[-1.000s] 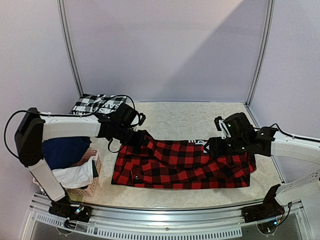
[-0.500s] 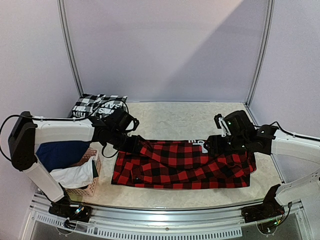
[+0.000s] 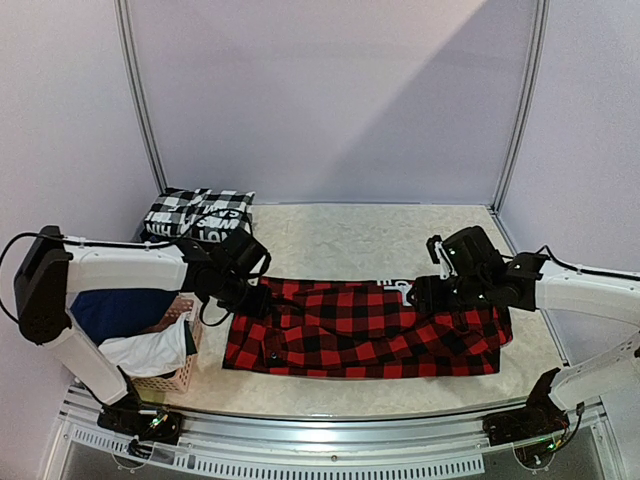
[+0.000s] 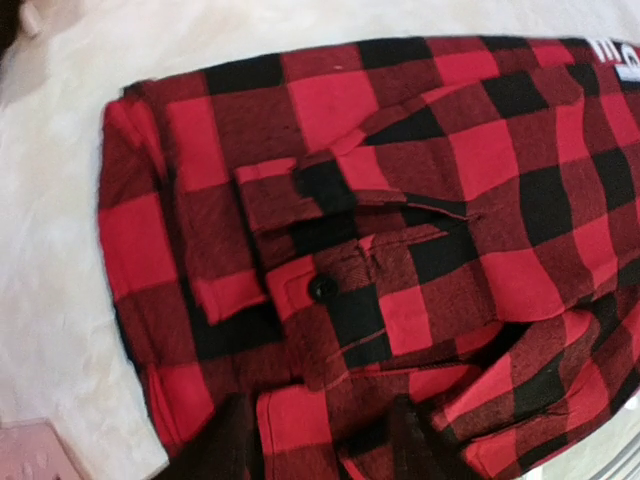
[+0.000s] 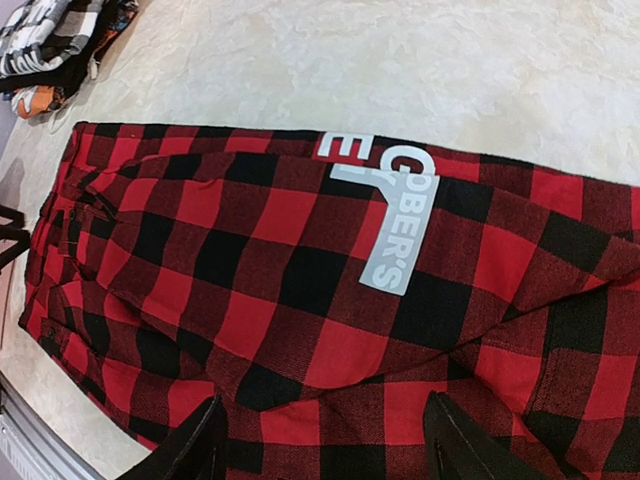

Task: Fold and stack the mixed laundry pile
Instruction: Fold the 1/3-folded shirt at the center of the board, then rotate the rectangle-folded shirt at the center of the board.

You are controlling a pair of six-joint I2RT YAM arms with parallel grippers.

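The red-and-black plaid shirt [image 3: 360, 330] lies folded into a long flat band across the middle of the table. White lettering [image 5: 390, 230] shows near its far edge. My left gripper [image 3: 252, 298] hovers low over the shirt's left end. In the left wrist view its fingers [image 4: 225, 445] stand apart above the shirt [image 4: 400, 200], holding nothing. My right gripper [image 3: 428, 296] is over the shirt's right part. In its wrist view the right gripper [image 5: 330, 445] is wide open just above the plaid shirt [image 5: 300, 260].
A pink lattice basket [image 3: 185, 375] stands at the left front with a white garment [image 3: 150, 352] and a navy piece [image 3: 120, 305] in it. A black-and-white checked garment [image 3: 195, 212] lies at the back left corner. Bare table [image 3: 380, 240] lies behind the shirt.
My left gripper came down and forward with the shirt's raised left corner, laid it flat, and its fingers parted. The right arm has hardly moved.
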